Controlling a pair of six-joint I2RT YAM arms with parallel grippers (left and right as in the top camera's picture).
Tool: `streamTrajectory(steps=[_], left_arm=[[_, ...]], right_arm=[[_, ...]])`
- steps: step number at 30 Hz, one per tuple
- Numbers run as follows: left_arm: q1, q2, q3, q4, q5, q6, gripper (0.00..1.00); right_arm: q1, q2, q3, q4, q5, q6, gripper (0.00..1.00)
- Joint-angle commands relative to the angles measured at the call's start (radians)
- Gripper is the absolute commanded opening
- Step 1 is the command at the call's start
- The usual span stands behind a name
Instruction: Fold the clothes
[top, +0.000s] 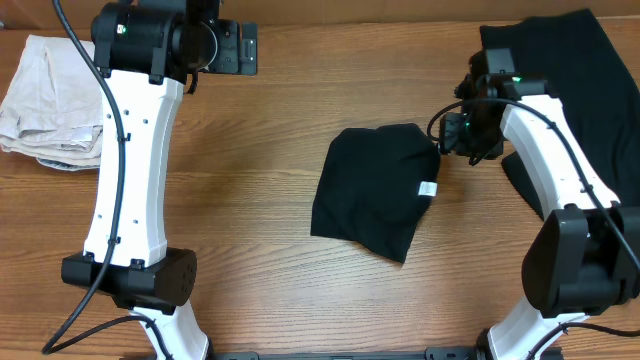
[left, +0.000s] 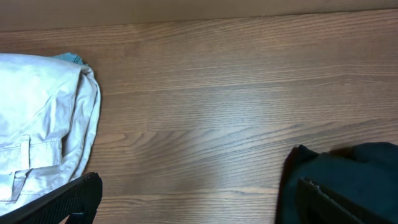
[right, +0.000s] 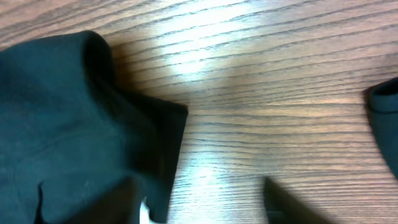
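The folded black T-shirt (top: 375, 190) lies mid-table, white tag (top: 427, 189) showing. The right gripper (top: 447, 140) hangs low at its far right corner, jaws parted, holding nothing. The left gripper (left: 196, 183) reaches toward the table's far side, jaws wide.

Brown wood-grain table (top: 270, 260) under everything; grain runs sideways; pale glare (right: 205, 59) in right wrist view.
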Motion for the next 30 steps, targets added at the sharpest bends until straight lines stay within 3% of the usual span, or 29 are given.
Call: streamTrajectory(steps=[1,8,15,22,25,30], left_arm=[[0.000,0.011,0.008,0.004,-0.008,0.019,1.00],[0.000,0.011,0.008,0.003,-0.008,0.019,1.00],[0.000,0.011,0.008,0.005,-0.008,0.019,1.00],[0.001,0.011,0.008,0.010,-0.046,0.023,1.00],[0.001,0.011,0.008,0.014,-0.046,0.023,1.00],[0.001,0.011,0.008,0.016,-0.046,0.023,1.00]], right_arm=[[-0.002,-0.013,0.008,-0.012,-0.078,-0.012,0.81],[0.008,-0.031,0.055,-0.124,-0.282,-0.011,0.62],[0.094,-0.035,-0.016,-0.215,-0.290,0.033,0.51],[0.193,-0.035,-0.264,0.029,-0.350,0.163,0.35],[0.219,-0.035,-0.376,0.177,-0.264,0.246,0.24],[0.220,-0.035,-0.497,0.298,-0.157,0.319,0.20]])
